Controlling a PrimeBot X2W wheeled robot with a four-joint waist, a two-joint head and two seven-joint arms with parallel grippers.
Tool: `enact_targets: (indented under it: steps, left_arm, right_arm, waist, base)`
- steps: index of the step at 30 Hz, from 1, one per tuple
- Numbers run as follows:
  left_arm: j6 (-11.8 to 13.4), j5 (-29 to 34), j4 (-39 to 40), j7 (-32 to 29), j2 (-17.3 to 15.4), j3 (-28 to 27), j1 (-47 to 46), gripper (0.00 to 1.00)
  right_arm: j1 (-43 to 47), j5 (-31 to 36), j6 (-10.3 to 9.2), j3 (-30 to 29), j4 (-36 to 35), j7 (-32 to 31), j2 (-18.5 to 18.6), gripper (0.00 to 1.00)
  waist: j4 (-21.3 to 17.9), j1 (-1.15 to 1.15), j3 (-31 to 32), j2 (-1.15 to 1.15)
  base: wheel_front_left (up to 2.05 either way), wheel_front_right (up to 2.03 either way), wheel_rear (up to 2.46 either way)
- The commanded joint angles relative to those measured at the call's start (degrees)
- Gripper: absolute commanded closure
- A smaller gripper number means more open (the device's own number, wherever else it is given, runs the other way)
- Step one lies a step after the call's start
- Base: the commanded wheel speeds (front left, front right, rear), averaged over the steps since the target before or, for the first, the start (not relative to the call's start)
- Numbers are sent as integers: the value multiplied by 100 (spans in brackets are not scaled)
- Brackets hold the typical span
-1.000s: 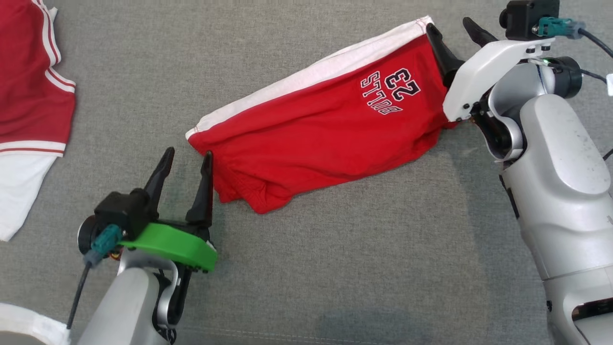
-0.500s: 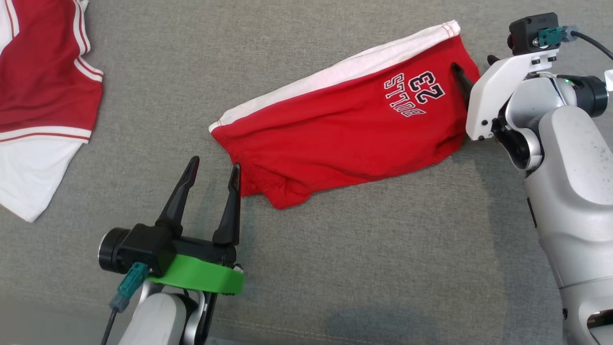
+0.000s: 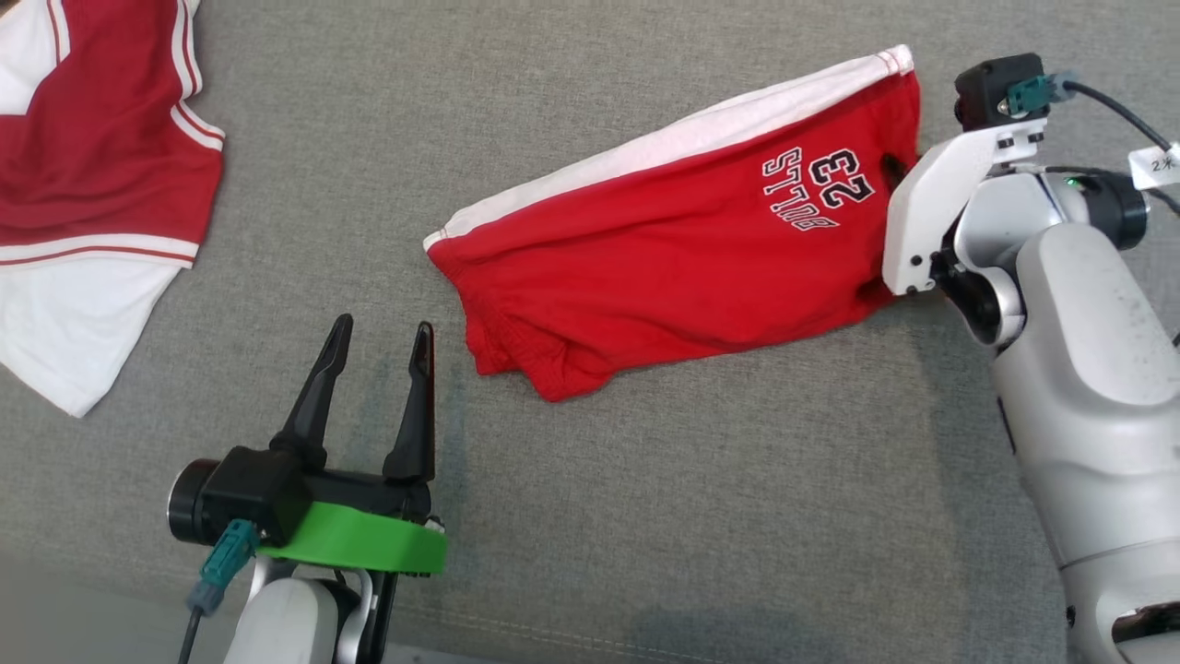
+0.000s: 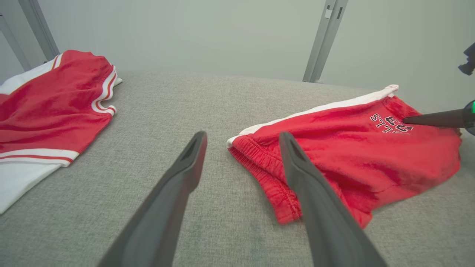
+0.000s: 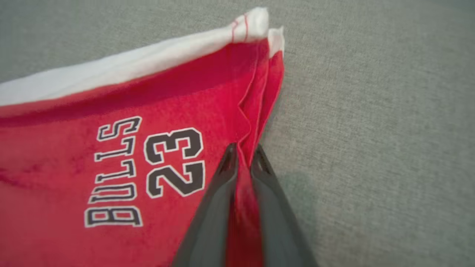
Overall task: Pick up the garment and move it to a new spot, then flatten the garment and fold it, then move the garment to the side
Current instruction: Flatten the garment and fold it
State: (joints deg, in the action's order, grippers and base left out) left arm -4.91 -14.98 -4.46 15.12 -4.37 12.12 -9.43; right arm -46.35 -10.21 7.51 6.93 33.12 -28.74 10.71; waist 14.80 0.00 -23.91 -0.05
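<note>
On the grey table (image 3: pixel 737 516), red shorts (image 3: pixel 664 267) stretched across the upper middle of the frame, right hand (image 5: pixel 243 155) pinched tight on the hem fold beside the BULLS 23 print (image 5: pixel 148 170) at upper right, left hand (image 3: pixel 383 337) spread wide at lower left, just short of the waistband, red-and-white jersey (image 3: pixel 92 166) at upper left

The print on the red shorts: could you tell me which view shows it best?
The right wrist view: the print reads BULLS 23, large and whole, beside the right gripper pinching the shorts. The head view shows it small and upside down; the left wrist view shows it distant, partly covered by that gripper.
</note>
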Motion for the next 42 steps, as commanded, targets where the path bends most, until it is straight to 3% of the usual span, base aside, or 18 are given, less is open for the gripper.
enact_targets:
  steps: [1, 9, 14, 21, 27, 31, 36, 39, 42]
  left_arm:
    - [-42, 44, -37, 3, 24, -76, 141, 0]
    - [-105, 297, -161, 3, 63, -372, 578, 0]
    - [-131, 417, -155, 4, 71, -421, 802, 0]
    - [-140, 510, -245, 4, 85, -511, 1061, 0]
    - [-143, 399, -305, 4, 121, -437, 1224, 0]
    - [-60, 374, -315, 4, 133, -406, 1281, 0]
    - [59, 369, -305, 3, 143, -359, 1307, 0]
    - [132, 426, -374, 4, 144, -288, 1198, 0]
    - [191, 417, -417, 4, 144, -169, 1065, 0]
  right_arm:
    - [194, -168, -4, -54, 47, 120, -113, 100]
    - [664, -1100, -4, -355, -131, 377, -378, 100]
    - [1105, -1578, -5, -667, -316, 265, -271, 100]
    - [1679, -1595, -4, -1706, -158, 442, -19, 100]
    - [1752, -1305, -1, -2622, -328, 818, 193, 100]
    - [1894, -1614, -2, -2485, -977, 689, -75, 100]
    - [2307, -1927, -2, -1716, -2149, 452, -634, 100]
    - [2468, -2050, -2, -1133, -2289, 526, -754, 100]
    - [2488, -2502, -2, -515, -1995, 847, -779, 100]
  waist:
    - [-229, 0, 232, 5]
    - [-1022, 0, 997, 5]
    - [-1337, 0, 1248, 5]
    - [-1402, 0, 1289, 5]
    - [-1140, 0, 1363, 5]
    - [-1048, 0, 1410, 5]
    - [-1039, 0, 1367, 5]
    - [-1046, 0, 1356, 5]
    - [-1012, 0, 1337, 5]
  base:
    - [0, 0, 0]
    - [0, 0, 0]
    - [0, 0, 0]
    - [0, 0, 0]
    - [0, 0, 0]
    - [0, 0, 0]
    - [0, 0, 0]
    - [0, 0, 0]
    - [0, 0, 0]
